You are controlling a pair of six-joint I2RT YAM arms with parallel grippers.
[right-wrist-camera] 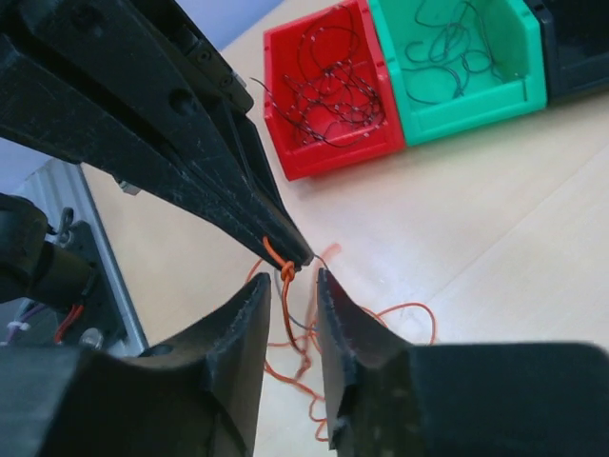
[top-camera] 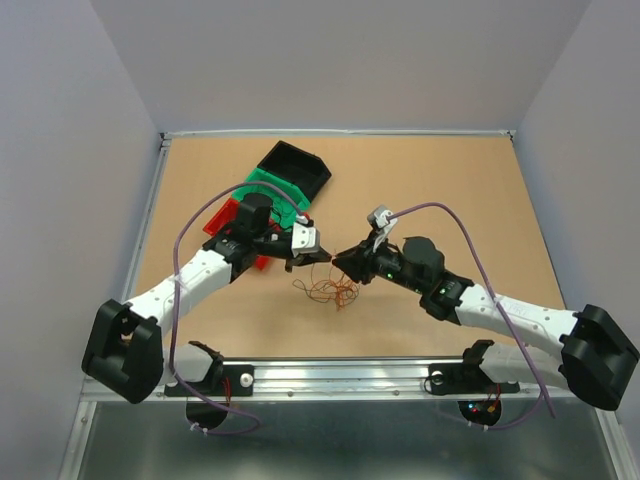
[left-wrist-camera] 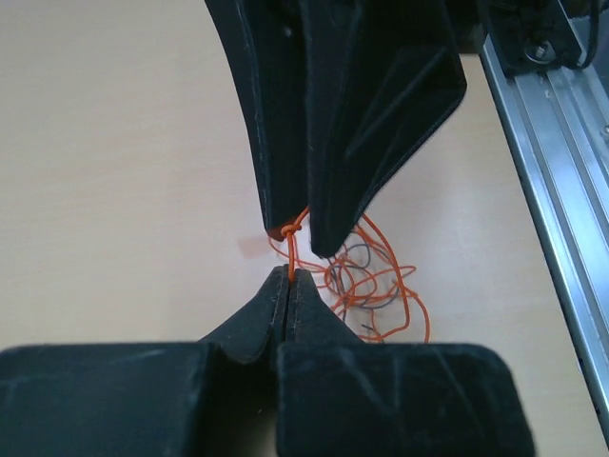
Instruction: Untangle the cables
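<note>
Left gripper (left-wrist-camera: 288,278) pinched shut on an orange strand (left-wrist-camera: 291,252), holding its knot (right-wrist-camera: 285,272) up off the cables (top-camera: 326,290) heaped mid-frame in top view. Right gripper (right-wrist-camera: 290,282) jaws slightly apart, gripping nothing; I read it as a handover.

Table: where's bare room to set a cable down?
Bare: far right, from black bin to the table's right edge; near strip between cables and rail. Crowded: centre, left hand and right hand meeting over the cables; green bin, red bin at left.
</note>
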